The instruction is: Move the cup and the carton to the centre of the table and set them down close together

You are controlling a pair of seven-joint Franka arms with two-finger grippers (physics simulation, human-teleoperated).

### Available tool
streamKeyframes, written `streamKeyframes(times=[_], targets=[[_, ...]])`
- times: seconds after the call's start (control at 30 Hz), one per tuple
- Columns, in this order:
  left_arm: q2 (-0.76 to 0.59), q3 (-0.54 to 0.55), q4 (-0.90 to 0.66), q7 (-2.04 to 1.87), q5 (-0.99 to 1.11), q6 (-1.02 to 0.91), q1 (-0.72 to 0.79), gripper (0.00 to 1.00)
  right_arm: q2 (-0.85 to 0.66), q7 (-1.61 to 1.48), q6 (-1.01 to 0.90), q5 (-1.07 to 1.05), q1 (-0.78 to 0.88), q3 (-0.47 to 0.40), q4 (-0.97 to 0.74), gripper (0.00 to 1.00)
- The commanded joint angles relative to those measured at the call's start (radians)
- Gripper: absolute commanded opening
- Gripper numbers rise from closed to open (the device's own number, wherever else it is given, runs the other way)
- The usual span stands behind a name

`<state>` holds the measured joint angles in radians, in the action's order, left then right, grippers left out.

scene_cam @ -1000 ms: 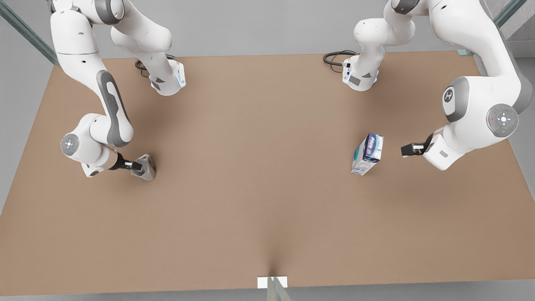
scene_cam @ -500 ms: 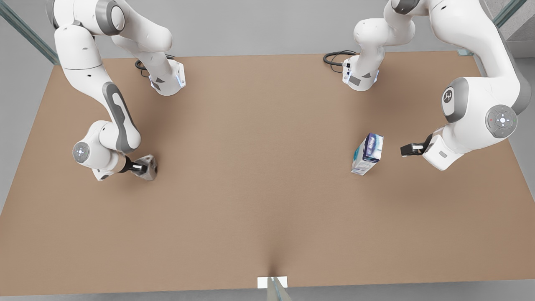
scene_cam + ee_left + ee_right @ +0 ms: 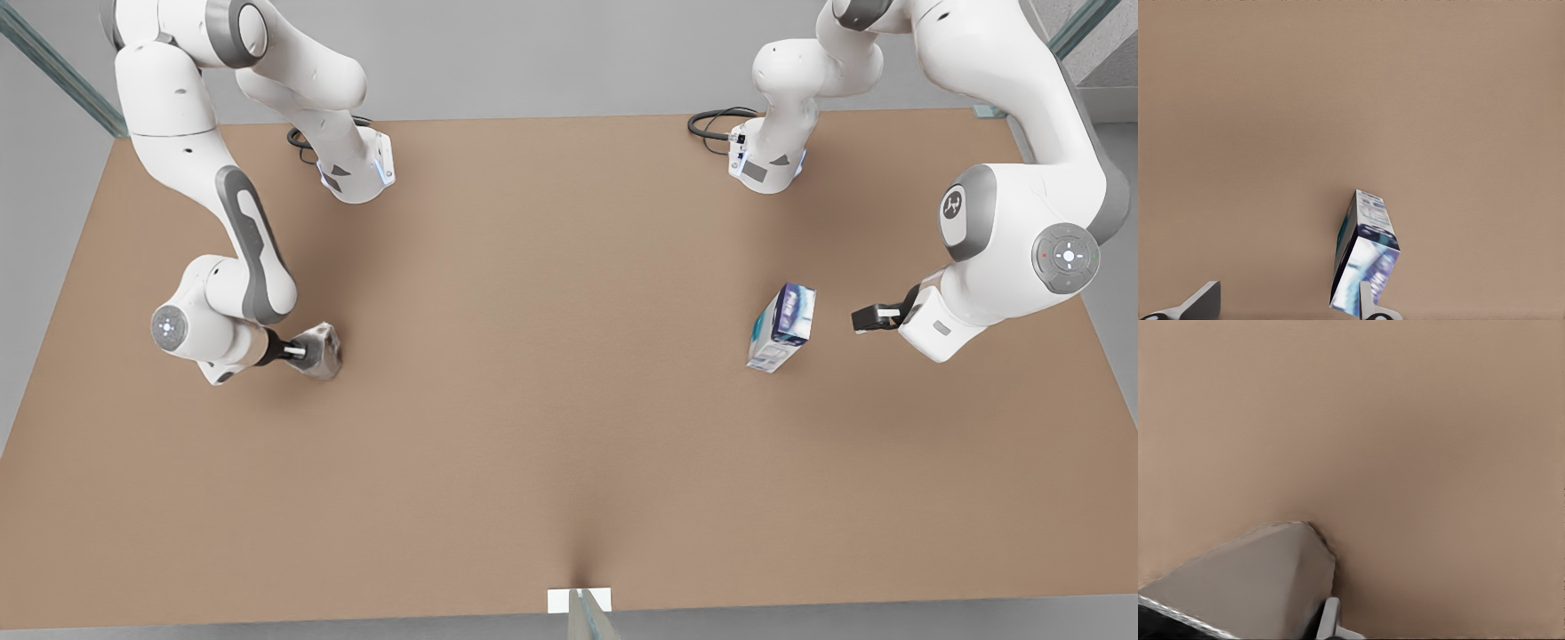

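Plain light-brown worktop [image 3: 551,427] runs under both arms, grey floor beyond its edges. At the front view's left, the right gripper [image 3: 307,353] is pinching the cup [image 3: 322,350], its fingers closed on the silvery faceted body, which sits tilted just above or on the surface; the cup [image 3: 1251,587] looms large in the right wrist view. At the front view's right, the left gripper [image 3: 867,318] hangs near the carton [image 3: 782,326] but apart from it, fingers [image 3: 1201,303] spread wide. The carton [image 3: 1365,260] stands on the worktop, well apart from the cup.
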<state>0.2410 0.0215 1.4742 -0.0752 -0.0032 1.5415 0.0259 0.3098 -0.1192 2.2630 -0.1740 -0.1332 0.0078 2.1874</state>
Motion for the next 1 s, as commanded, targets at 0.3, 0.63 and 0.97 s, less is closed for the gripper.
streamKeyframes(times=[0.3,0.63,0.97], targets=[[-0.129,0.057,0.435,-0.034,0.008,0.374,0.059,1.0,-0.002,0.078,-0.14,0.007,0.375,0.018,-0.259,0.21],[-0.143,0.066,0.532,0.043,0.009,0.42,0.072,1.0,0.5,0.613,-0.164,0.093,0.828,-0.092,-0.937,0.21],[-0.069,0.069,0.551,0.041,0.006,0.425,0.071,1.0,0.663,0.613,-0.184,0.061,0.808,-0.078,-1.121,0.21]])
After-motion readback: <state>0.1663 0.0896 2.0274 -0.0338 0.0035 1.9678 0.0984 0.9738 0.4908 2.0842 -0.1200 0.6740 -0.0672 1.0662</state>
